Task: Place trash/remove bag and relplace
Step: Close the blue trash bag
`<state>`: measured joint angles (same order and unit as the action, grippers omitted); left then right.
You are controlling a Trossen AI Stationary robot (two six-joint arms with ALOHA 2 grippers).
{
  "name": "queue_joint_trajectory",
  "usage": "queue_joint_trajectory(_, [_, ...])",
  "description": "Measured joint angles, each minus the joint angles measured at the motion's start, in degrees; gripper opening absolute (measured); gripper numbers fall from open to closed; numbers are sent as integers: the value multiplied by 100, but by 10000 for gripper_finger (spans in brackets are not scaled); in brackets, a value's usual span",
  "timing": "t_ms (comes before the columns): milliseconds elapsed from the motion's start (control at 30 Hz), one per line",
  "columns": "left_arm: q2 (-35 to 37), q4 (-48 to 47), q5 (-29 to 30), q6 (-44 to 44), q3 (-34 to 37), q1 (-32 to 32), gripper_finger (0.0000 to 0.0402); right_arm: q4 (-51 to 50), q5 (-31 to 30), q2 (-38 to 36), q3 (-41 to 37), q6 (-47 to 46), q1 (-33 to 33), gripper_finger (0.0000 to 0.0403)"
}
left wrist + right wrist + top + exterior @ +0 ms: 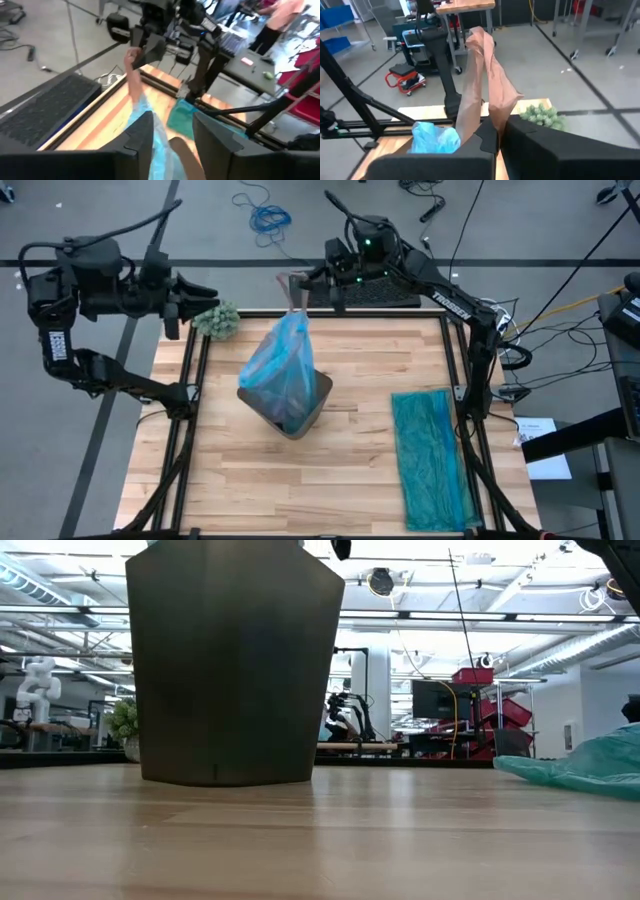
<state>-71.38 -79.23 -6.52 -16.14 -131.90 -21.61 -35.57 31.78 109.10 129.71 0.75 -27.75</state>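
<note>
A dark grey bin (pixel 300 418) (pixel 235 660) stands mid-table. The light blue bag (pixel 285 360) (pixel 155 145) rises out of it in a narrowing cone to a pale brownish twisted neck. My right gripper (pixel 303 280) (pixel 498 131), reaching in from the far right, is shut on that neck above the bin. My left gripper (pixel 198 297) (pixel 172 132) hovers open at the far left, near the green plant, well apart from the bag. The trash is hidden inside the bag and bin. My right gripper pinches the bag's gathered, twisted neck (pixel 480 100) (pixel 296 288) between its two fingers, coming nearly level from the table's far right. The neck's free end sticks out beyond the fingers. The bag hangs below, drawn up fairly taut, with its lower part inside the bin.
A green fuzzy plant (pixel 217 320) (pixel 540 114) sits at the far left corner. A darker teal bag (pixel 432 458) (pixel 590 765) lies flat along the right side. A black mat (pixel 375 295) lies at the far edge. A person (pixel 280 20) stands beyond the table.
</note>
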Motion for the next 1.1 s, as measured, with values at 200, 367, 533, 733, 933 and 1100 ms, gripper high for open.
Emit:
queue_joint_trajectory(200, [-111, -569, 41, -7, 0, 0, 62, -323, 71, -146, 0, -86, 38, 75])
queue_joint_trajectory(367, [-201, -1074, 39, -270, 22, 0, 6, -464, 110, -333, 0, -24, 56, 152])
queue_joint_trajectory(533, [-212, -980, 41, -302, 33, 0, 2, -782, 105, -606, 11, 942, 459, 191])
queue_joint_trajectory(733, [-238, -734, 39, -193, 33, -2, 2, -1454, -1144, -474, 6, 2096, 1495, 185])
queue_joint_trajectory(933, [-236, 218, 11, 152, 33, 0, 2, -1488, -2352, -31, 0, 2616, 2379, 175])
queue_joint_trajectory(1100, [-218, 869, -84, 208, 31, 0, 2, -1555, -3040, 441, -2, 2693, 2800, 171])
